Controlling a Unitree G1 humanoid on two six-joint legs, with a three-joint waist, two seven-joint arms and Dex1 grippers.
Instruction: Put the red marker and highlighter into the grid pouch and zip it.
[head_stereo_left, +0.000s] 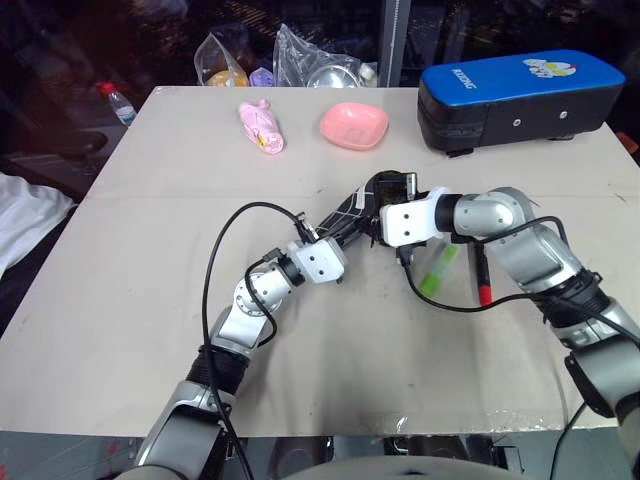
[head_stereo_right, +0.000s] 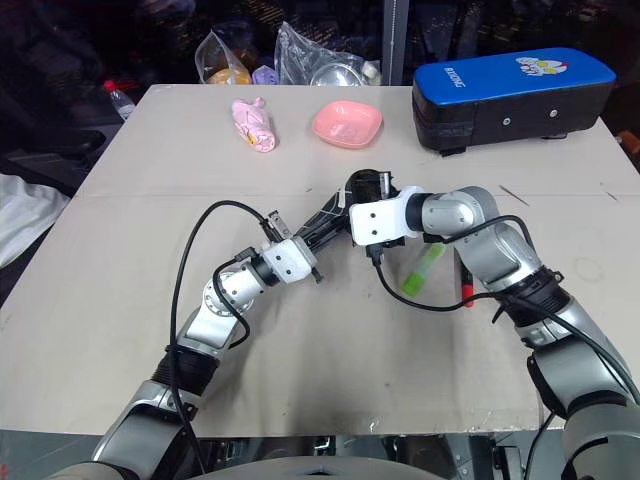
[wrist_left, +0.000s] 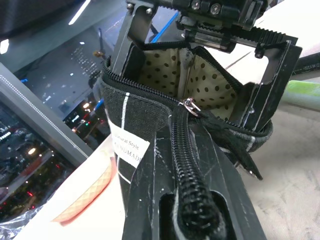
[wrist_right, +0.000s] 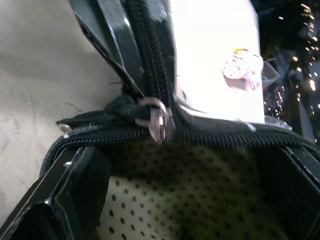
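Observation:
The grid pouch (head_stereo_left: 352, 213) is held up off the table between my two grippers, its mouth unzipped and showing a dotted cream lining (wrist_left: 210, 80). My left gripper (wrist_left: 182, 150) is shut on the pouch's zipper end, just behind the metal slider (wrist_left: 189, 104). My right gripper (wrist_right: 180, 200) is open, with both fingers (wrist_left: 134, 45) inside the mouth, holding it wide. The light-green highlighter (head_stereo_left: 438, 270) lies on the table just right of the pouch, under my right forearm. The red marker (head_stereo_left: 482, 278) lies beside it, further right.
A big blue-topped black case (head_stereo_left: 520, 95) stands at the back right. A pink bowl (head_stereo_left: 354, 124) and a pink wrapped item (head_stereo_left: 262, 127) sit at the back middle. Plastic bags (head_stereo_left: 315, 58) and a bottle (head_stereo_left: 118, 103) lie beyond the table's far edge.

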